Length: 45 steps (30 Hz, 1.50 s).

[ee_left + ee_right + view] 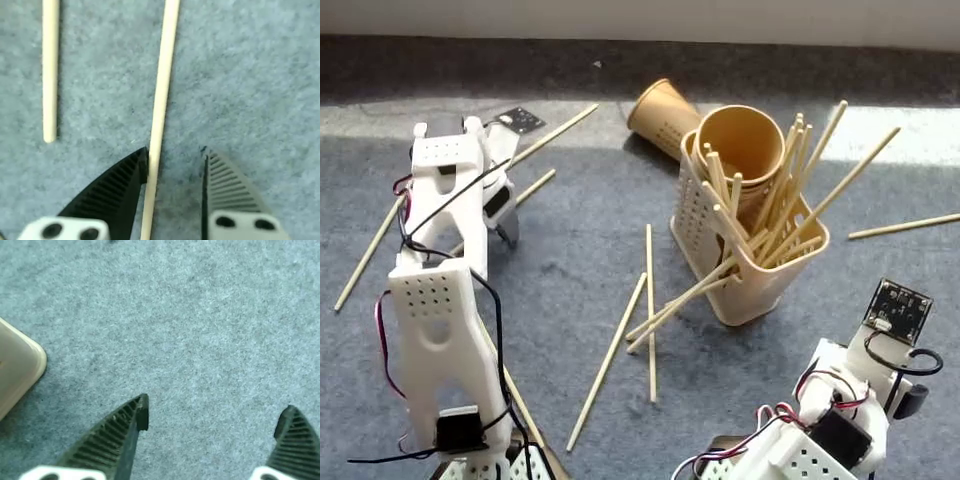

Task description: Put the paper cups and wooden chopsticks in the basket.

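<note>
In the high view we see the basket (760, 285), a cream plastic tub with perforated walls. It stands on grey carpet (570, 250) with a sheaf of thin pale sticks fanning out of it and at least two paper cups (745, 140) nested upright inside. Another paper cup (660, 112), tan and tapered, lies on its side just behind the basket. Several loose chopsticks (650, 310) lie scattered over the carpet. The left gripper (505, 228) is low at the carpet on the left. The arm half hides its tip, so from here we cannot say which stick it is at.

In the left wrist view its ribbed fingers stand parted. A chopstick (161, 90) runs between them, lying against the dark finger and apart from the grey one. A neighbouring stick (50, 70) lies alongside, well clear. We judge the step in hand to be picking up this chopstick. The next move calls for closing squarely on it, since smooth, round, slender wood lying flat on the carpet's nap may roll or pivot in the pinch.

In the right wrist view the right gripper (215, 415) is spread wide over carpet, holding nothing, with a rounded corner of the basket near it.
</note>
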### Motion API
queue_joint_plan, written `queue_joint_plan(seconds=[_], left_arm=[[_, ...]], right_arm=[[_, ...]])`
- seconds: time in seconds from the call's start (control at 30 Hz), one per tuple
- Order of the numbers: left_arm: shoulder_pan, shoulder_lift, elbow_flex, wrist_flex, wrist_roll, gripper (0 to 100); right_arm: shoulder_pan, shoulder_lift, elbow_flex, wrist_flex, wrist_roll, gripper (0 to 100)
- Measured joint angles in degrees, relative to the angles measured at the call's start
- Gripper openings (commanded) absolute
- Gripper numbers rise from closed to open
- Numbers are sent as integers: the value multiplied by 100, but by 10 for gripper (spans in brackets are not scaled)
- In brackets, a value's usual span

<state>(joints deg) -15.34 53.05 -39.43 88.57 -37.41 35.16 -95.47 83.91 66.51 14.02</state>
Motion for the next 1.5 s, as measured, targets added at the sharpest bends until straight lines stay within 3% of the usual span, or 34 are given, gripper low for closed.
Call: queue_joint_plan(seconds=[0.03, 0.2, 0.37, 0.5, 0.6, 0.77, 0.9, 1.0, 1.23, 1.5], left_arm=[[-44, 79, -114, 9, -9, 5], [-70, 149, -1037, 141, 185, 4], [-70, 105, -2725, 1020, 396, 8], [431, -360, -4229, 1196, 1029, 5], [1169, -1011, -5134, 1248, 1538, 5], [3086, -2523, -5178, 800, 2242, 6], [4659, -3464, -5002, -229, 2787, 7], [5459, -3648, -4475, -941, 3024, 7], [5943, -3499, -3218, -2251, 3692, 6], [5952, -3270, -3059, -2303, 4448, 27]], right_arm=[[0, 0, 0, 0, 0, 382], [0, 0, 0, 0, 0, 382], [0, 0, 0, 0, 0, 382], [0, 0, 0, 0, 0, 382], [0, 0, 0, 0, 0, 382], [0, 0, 0, 0, 0, 382], [0, 0, 0, 0, 0, 382], [0, 0, 0, 0, 0, 382], [0, 0, 0, 0, 0, 382], [-141, 0, 0, 0, 0, 382]])
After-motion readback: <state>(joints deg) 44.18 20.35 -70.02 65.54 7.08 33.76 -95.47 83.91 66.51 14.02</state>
